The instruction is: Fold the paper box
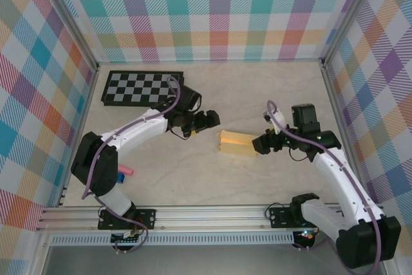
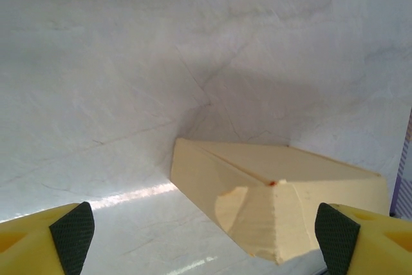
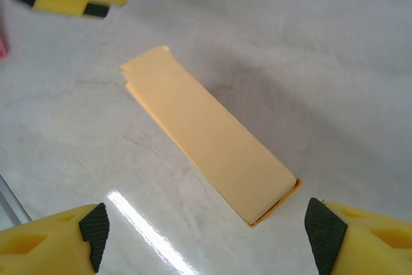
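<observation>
- Right gripper [image 3: 207,233] pads [image 3: 95,233] sit closest to the lens in the right wrist view: spread wide, nothing between them, no contact with anything.
- paper box [image 3: 209,133] lies flat on the table just ahead of those pads. It is a closed yellow-orange slab with its long axis running away from the gripper, slanting up and to its left.
- Near end of the box falls inside the gap, closer to the right-hand pad and apart from it. A thin card edge shows at that corner.
- Far end of the box has a small stepped tab.
- Left gripper [image 2: 205,235] is also spread wide and holds nothing. From its wrist view the box [image 2: 277,198] is just ahead, toward its right pad [image 2: 337,236], with the short end face toward the camera.
- Top view: box [image 1: 235,145] lies between the two grippers, the right one [image 1: 261,145] right at one end and the left one [image 1: 203,123] a short gap off the other.
- Table [image 1: 193,178] is pale marble-look.
- Checkerboard [image 1: 138,88] lies flat beyond the left arm, well apart from the box.
- Small pink object [image 1: 125,172] sits beside the left arm's base link.
- Plaid walls [image 1: 212,11] enclose the cell.
</observation>
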Motion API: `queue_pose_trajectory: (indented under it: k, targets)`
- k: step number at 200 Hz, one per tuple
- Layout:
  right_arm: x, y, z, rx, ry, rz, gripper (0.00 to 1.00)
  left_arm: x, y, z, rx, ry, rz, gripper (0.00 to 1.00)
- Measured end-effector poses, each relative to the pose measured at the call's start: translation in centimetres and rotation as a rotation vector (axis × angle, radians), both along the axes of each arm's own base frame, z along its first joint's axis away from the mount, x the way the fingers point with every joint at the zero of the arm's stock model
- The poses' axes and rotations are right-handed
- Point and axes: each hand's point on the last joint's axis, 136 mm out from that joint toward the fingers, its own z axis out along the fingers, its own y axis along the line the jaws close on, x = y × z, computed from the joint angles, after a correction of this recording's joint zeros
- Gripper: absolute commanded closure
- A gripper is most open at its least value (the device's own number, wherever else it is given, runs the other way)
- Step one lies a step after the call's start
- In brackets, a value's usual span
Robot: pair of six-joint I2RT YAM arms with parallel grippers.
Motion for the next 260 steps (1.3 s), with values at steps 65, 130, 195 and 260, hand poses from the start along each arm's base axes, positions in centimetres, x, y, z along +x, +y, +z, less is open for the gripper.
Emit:
queue_pose_trajectory:
  k: [65, 130, 195, 260]
  targets:
    - [0.5, 2.1, -3.3, -0.299, -0.270, 0.525, 0.17, -0.5, 1.0, -1.8, -0.016, 0.053, 0.005, 0.09]
    - [2.6, 1.6, -5.0, -0.363, -0.300, 0.565, 0.24, -0.7, 0.6, -1.8, -0.035, 0.044, -0.027, 0.08]
    - [3.6, 1.9, -6.6, -0.367, -0.228, 0.589, 0.47, -0.7, 0.3, -1.7, -0.049, 0.045, -0.036, 0.08]
    - [3.6, 2.6, -6.1, -0.305, -0.167, 0.592, 0.73, -1.4, 0.8, -3.1, -0.037, 0.066, -0.035, 0.08]
